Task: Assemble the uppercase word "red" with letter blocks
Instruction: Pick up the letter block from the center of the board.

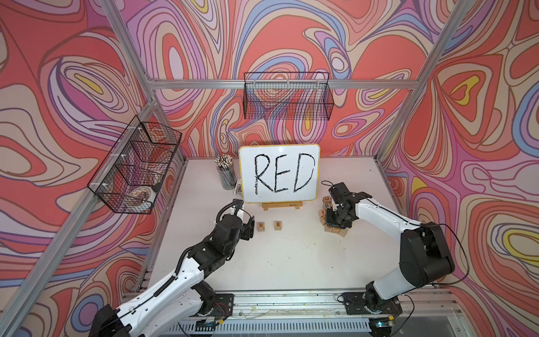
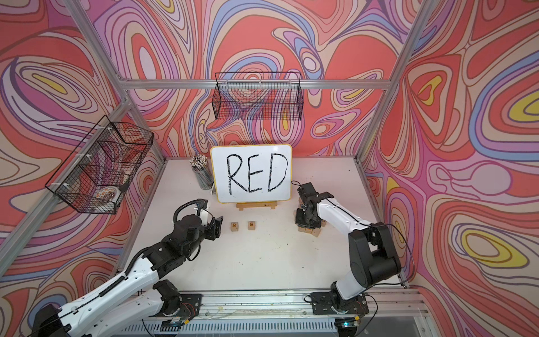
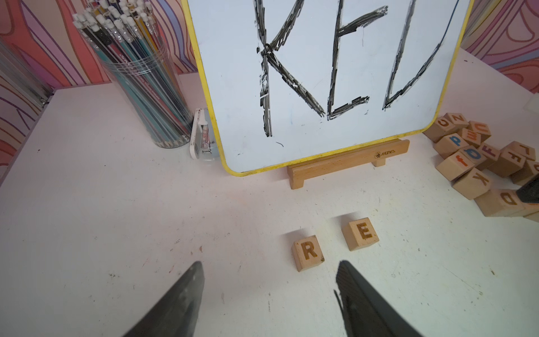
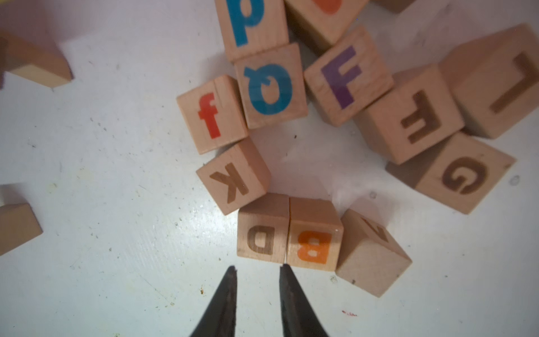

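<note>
The R block [image 1: 261, 226] [image 3: 308, 252] and the E block [image 1: 278, 225] [image 3: 361, 233] lie side by side, a small gap apart, in front of the whiteboard. My left gripper [image 1: 250, 226] [image 3: 268, 262] stands open just left of the R block, holding nothing. The D block [image 4: 262, 240] [image 3: 506, 200] lies at the near edge of the pile, flush against an orange B block [image 4: 313, 246]. My right gripper [image 4: 258, 267] points down right over the D block's near edge. Its fingers are drawn close, with only a narrow strip of table between them, and hold nothing.
A yellow-rimmed whiteboard [image 1: 278, 175] with RED written on it stands on a wooden stand. A pencil cup [image 1: 226, 175] and a white stapler [image 3: 201, 137] stand to its left. A pile of other letter cubes [image 1: 325, 210] surrounds the right gripper. Two wire baskets [image 1: 287, 96] hang on the walls.
</note>
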### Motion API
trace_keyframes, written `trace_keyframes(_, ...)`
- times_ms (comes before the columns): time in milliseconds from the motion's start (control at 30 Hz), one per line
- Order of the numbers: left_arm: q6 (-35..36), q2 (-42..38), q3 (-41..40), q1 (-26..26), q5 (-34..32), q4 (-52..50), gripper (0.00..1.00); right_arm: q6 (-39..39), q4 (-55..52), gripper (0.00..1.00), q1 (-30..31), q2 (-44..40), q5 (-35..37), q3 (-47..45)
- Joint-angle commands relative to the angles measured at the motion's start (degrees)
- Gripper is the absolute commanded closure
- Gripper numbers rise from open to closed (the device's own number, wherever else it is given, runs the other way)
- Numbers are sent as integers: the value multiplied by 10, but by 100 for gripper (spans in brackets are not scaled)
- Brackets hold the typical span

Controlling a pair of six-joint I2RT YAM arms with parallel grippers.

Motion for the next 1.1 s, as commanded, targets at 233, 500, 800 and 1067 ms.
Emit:
trace_keyframes(233,4,-9,-7,3,1,10,25,29,41,72,2,5,-8,-20)
trace_keyframes(500,3,-10,-7,3,-3,6,25,24,42,71,1,22,5,-14)
trace_keyframes(800,3,-8,-6,3,-4,8,25,17,35,71,-9,9,13,-22)
trace_keyframes(1067,2,-13,-7,3,-5,6,26,13,31,71,-12,4,16,-22)
